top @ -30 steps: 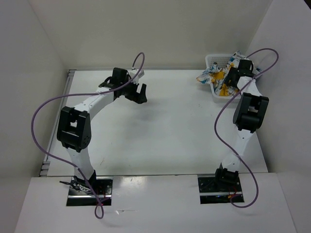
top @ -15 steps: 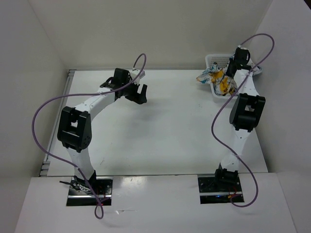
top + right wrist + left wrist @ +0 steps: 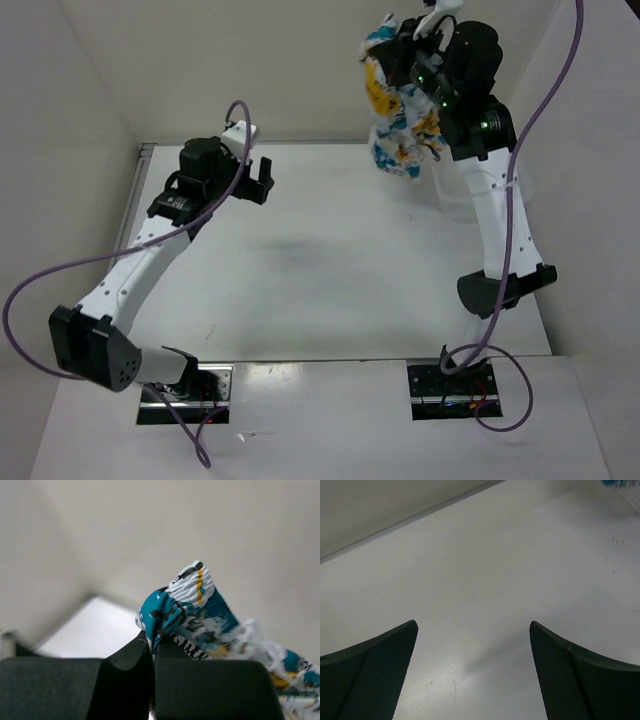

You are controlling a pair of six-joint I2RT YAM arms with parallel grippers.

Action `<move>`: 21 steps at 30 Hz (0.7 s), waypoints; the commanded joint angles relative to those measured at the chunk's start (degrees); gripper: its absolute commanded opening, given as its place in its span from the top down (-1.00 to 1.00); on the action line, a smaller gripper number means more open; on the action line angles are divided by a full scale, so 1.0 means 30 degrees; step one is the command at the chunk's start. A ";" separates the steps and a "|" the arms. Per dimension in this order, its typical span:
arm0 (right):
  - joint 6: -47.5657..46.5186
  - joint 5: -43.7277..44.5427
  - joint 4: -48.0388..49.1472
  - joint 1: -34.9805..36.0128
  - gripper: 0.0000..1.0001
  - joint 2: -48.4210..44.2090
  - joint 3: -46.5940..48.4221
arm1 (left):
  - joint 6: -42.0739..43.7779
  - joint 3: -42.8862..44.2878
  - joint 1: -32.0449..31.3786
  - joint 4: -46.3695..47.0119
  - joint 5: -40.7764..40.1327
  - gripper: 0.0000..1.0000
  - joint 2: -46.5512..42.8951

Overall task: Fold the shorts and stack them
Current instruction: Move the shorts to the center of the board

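I've got the right gripper (image 3: 408,38) pinched tight on the shorts (image 3: 396,132) — they dangle bunched, clear above the table (image 3: 330,285) at its far right corner. Left gripper (image 3: 262,180) — fingers wide apart, empty, over the far left.

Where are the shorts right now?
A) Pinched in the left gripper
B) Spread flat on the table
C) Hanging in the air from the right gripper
C: the shorts dangle above the table from the raised right gripper, which is shut on a bunched fold of the fabric, while the left gripper is open and holds nothing.
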 commanded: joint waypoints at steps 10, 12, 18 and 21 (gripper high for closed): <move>0.3680 0.0831 -0.0425 0.0340 -0.13 -0.0970 -1.2250 | 0.0069 -0.4349 0.3371 -0.0676 0.0143 -0.98 -0.5486; 0.2621 0.4012 -0.0073 0.0340 -0.37 -0.1146 -1.4967 | 0.0069 -0.4762 0.2905 -0.1146 0.0989 -0.98 -0.5488; 0.0010 0.4687 0.1042 -0.0070 -0.59 -0.2903 -1.6948 | 0.0069 -0.6080 -0.0428 -0.3778 0.2893 -0.98 -0.3967; 0.0008 0.2608 0.1247 -0.0070 -0.59 -0.2408 -1.6716 | 0.0069 -0.6870 -0.3235 -0.5185 0.2582 -0.98 -0.2447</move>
